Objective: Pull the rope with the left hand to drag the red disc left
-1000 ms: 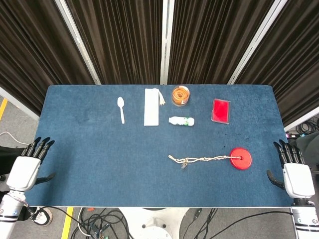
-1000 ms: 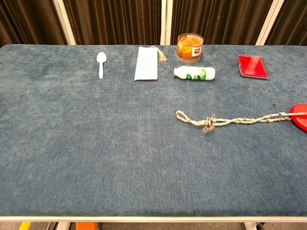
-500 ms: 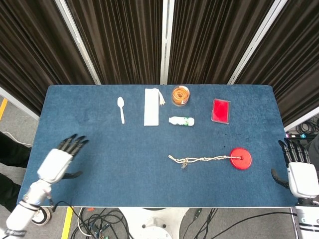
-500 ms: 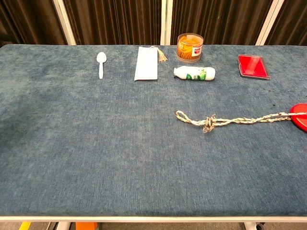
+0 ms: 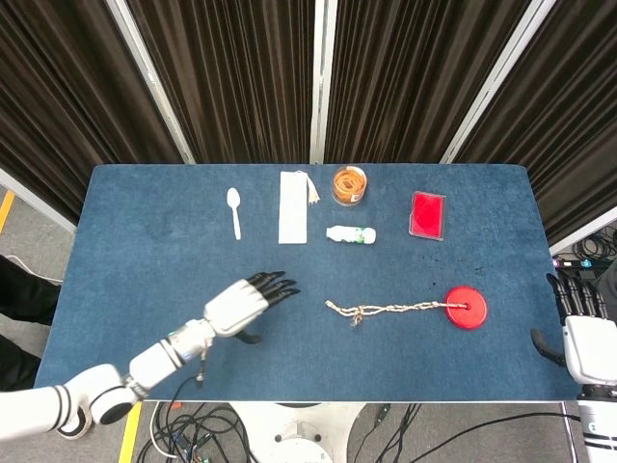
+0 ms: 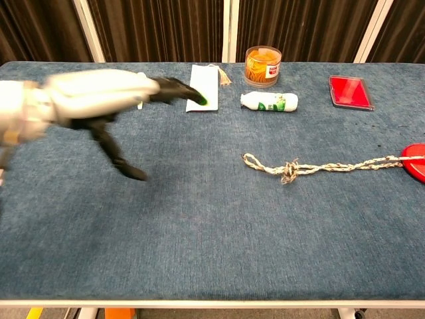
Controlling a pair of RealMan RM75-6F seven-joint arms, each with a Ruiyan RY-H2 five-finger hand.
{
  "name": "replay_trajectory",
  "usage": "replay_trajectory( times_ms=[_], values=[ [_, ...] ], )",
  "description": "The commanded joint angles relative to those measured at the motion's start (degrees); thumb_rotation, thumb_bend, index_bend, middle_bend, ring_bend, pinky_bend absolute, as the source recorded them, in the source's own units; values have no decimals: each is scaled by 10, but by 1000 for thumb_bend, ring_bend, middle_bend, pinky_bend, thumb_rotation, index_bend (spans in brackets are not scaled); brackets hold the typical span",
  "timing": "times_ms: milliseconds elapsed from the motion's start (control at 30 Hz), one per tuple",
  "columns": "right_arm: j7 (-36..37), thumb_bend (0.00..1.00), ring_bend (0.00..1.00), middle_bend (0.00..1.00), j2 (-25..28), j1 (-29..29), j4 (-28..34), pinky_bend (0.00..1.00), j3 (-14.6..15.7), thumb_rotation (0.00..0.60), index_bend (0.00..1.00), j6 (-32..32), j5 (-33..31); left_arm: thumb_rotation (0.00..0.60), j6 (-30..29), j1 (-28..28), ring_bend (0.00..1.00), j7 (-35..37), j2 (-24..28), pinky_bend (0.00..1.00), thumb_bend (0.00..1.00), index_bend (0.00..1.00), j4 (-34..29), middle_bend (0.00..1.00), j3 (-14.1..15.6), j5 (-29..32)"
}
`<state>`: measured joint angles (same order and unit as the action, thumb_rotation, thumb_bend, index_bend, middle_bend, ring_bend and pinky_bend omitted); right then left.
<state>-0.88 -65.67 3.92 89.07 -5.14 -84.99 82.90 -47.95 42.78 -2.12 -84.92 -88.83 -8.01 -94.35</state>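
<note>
A red disc (image 5: 466,307) lies on the blue table at the right; only its edge (image 6: 416,160) shows in the chest view. A braided rope (image 5: 390,310) runs left from it to a knot and a free end (image 6: 251,159). My left hand (image 5: 247,300) hovers over the table left of the rope's end, fingers apart and pointing right, holding nothing; in the chest view the left hand (image 6: 113,96) is blurred. My right hand (image 5: 582,336) stays beyond the table's right edge, fingers straight, empty.
Along the back of the table (image 5: 145,241) lie a white spoon (image 5: 234,210), a white flat strip (image 5: 293,206), an orange-filled jar (image 5: 350,184), a small white bottle on its side (image 5: 351,234) and a red flat case (image 5: 427,214).
My left arm has swung in from the table's left edge toward the rope's free end. The right hand has stayed at about the same height. Rope and disc have not moved.
</note>
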Motion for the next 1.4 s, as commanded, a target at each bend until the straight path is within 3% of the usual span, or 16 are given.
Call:
replay_trajectory(
  times_ms=[33,633,1400],
  values=[
    [4,212,0,40,-1,0,-4,0,-1,600,0,2,-2,600,40,40,0,-8,-37,159,31,100,33,78,-11,21],
    [27,212,0,47,-5,-4,-23,0,-3,600,0,1,-6,600,110,144,0,6,-114,159,58,100,109,102,-15,65],
    [46,213,0,47,-11,-5,-45,0,-4,600,0,12,-15,600,121,182,0,41,-124,156,108,100,145,213,17,80]
  ],
)
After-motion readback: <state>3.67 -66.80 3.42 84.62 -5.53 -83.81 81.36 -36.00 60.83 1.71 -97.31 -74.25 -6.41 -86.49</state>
